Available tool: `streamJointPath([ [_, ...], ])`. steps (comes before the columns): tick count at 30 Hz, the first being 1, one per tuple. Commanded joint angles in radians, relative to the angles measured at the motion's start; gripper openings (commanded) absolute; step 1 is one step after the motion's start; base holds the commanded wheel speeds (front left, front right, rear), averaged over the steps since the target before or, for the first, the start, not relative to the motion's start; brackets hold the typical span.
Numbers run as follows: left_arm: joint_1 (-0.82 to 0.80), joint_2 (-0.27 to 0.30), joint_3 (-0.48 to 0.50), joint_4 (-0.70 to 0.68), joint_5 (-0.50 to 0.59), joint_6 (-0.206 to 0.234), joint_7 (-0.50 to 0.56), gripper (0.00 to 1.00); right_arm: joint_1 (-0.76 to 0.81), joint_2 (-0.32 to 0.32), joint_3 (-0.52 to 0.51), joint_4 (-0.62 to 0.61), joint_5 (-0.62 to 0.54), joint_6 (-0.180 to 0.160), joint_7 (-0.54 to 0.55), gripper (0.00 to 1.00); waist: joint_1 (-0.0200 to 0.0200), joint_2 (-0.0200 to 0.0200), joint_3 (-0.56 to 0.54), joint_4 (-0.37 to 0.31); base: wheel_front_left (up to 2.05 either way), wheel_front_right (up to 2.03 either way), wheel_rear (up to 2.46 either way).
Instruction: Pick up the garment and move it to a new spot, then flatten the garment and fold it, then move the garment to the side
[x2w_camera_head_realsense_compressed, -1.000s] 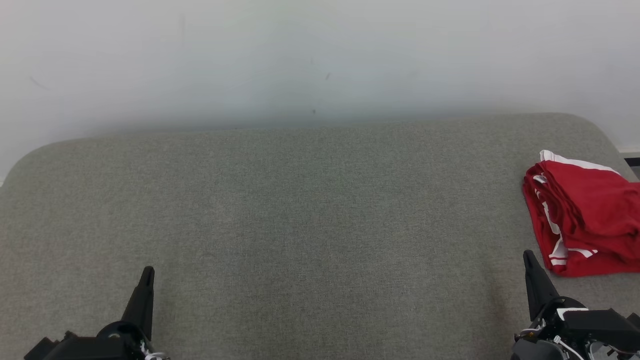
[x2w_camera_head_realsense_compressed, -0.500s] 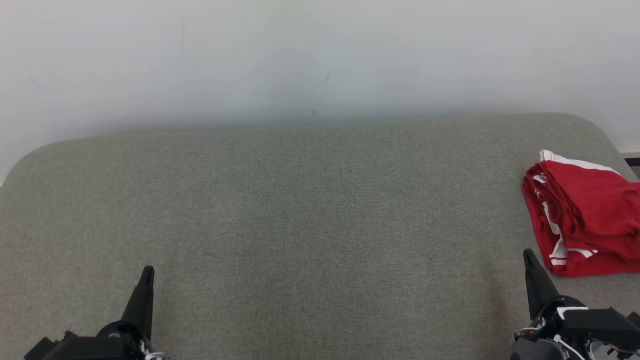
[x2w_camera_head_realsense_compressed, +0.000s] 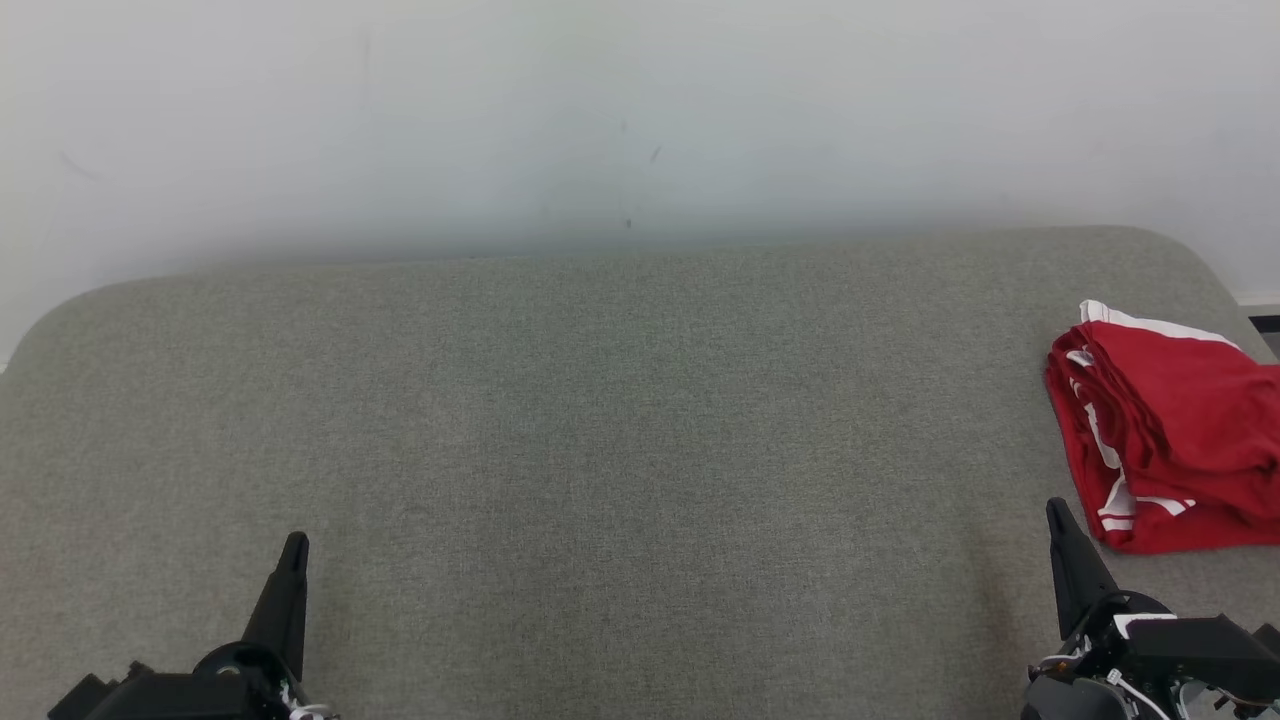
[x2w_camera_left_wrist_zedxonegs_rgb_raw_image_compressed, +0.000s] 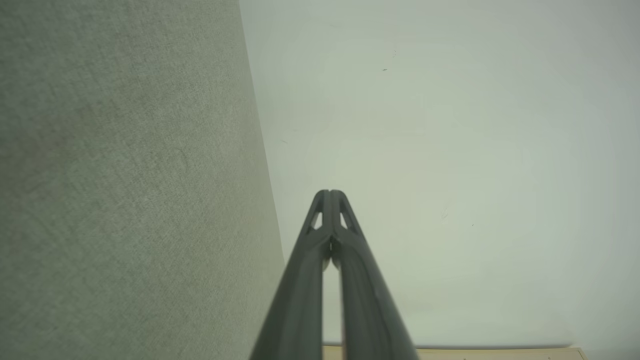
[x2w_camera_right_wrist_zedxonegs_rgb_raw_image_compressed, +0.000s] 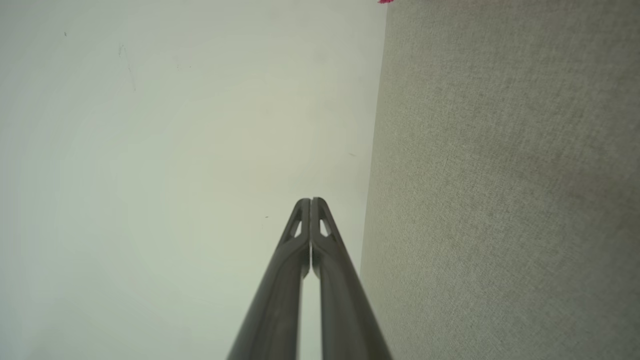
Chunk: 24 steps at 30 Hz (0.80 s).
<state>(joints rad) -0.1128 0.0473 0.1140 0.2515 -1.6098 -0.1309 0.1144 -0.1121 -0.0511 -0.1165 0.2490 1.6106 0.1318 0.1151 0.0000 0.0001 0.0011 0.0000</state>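
Where the head view looks down on the grey cloth-covered bench (x2w_camera_head_realsense_compressed: 600, 420), the red garment (x2w_camera_head_realsense_compressed: 1170, 440) lies folded at the bench's far right, cut off by the picture's right edge. Its long axis runs from the far side toward the near side, leaning a little rightward as it comes nearer. The stacked folds face left, toward the middle of the bench, and a white band crosses the far end. White trim shows along the left edge and near the closer corner. The left hand (x2w_camera_head_realsense_compressed: 294, 545) sits at the lower left, fingers pressed together and holding nothing, well apart from the garment. The right hand (x2w_camera_head_realsense_compressed: 1055, 510) sits at the lower right, also closed and empty; its tip is near the garment's closer corner but not touching it. A pale wall (x2w_camera_head_realsense_compressed: 600, 100) rises behind the bench.

Along the left wrist view, the left hand (x2w_camera_left_wrist_zedxonegs_rgb_raw_image_compressed: 329, 192) has both fingers meeting at the tip, with bench cloth to one side and wall beyond.

Along the right wrist view, the right hand (x2w_camera_right_wrist_zedxonegs_rgb_raw_image_compressed: 310, 200) is likewise closed on nothing. A speck of red garment (x2w_camera_right_wrist_zedxonegs_rgb_raw_image_compressed: 385, 1) shows at the top edge.
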Motion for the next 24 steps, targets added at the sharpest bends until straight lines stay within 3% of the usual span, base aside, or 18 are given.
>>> streamJointPath([
  [1,-0.005,0.006,0.003,-0.003,-0.004,-0.001,0.005,0.0,-0.004,0.002,-0.002,-0.002,0.002,-0.002,0.003,0.0,0.0,-0.0001,0.0,0.0,0.0,0.0,0.0],
  [24,-0.005,0.006,0.003,-0.003,-0.004,-0.001,0.004,0.0,-0.004,0.002,-0.001,-0.003,0.002,-0.002,0.003,0.0,0.0,-0.0001,0.0,0.0,0.0,0.0,0.0],
])
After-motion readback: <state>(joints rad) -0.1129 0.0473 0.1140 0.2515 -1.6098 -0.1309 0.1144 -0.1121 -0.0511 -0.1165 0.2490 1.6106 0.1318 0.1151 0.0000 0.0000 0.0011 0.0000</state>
